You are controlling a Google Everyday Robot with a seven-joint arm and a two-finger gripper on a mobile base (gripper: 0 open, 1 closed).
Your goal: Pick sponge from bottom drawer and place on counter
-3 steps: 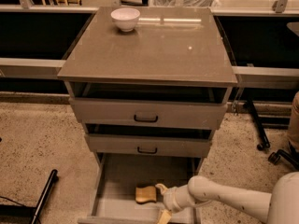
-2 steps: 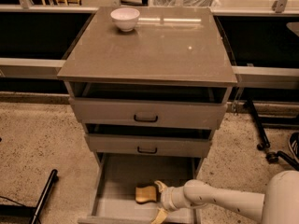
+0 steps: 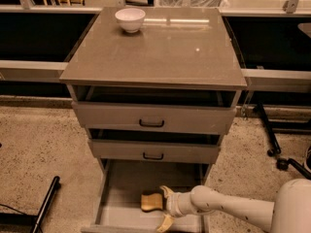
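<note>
The yellow-tan sponge [image 3: 150,201] lies inside the pulled-out bottom drawer [image 3: 127,179], near its middle. My gripper [image 3: 164,207] reaches into the drawer from the right on a white arm. Its two tan fingers are spread apart, one above and one below the sponge's right end. The upper fingertip [image 3: 164,190] is at the sponge's top right corner; the lower fingertip is near the drawer's front edge. The gripper is open. The glossy grey-brown counter [image 3: 160,52] tops the cabinet.
A white bowl [image 3: 129,19] stands at the counter's far left corner. The two upper drawers with black handles [image 3: 151,124] stand slightly pulled out above the bottom drawer. A black bar [image 3: 46,203] lies on the floor at the left, and chair legs [image 3: 274,149] stand at the right.
My gripper has moved a little to the left, closer onto the sponge's right end. The sponge has stayed in place in the drawer.
</note>
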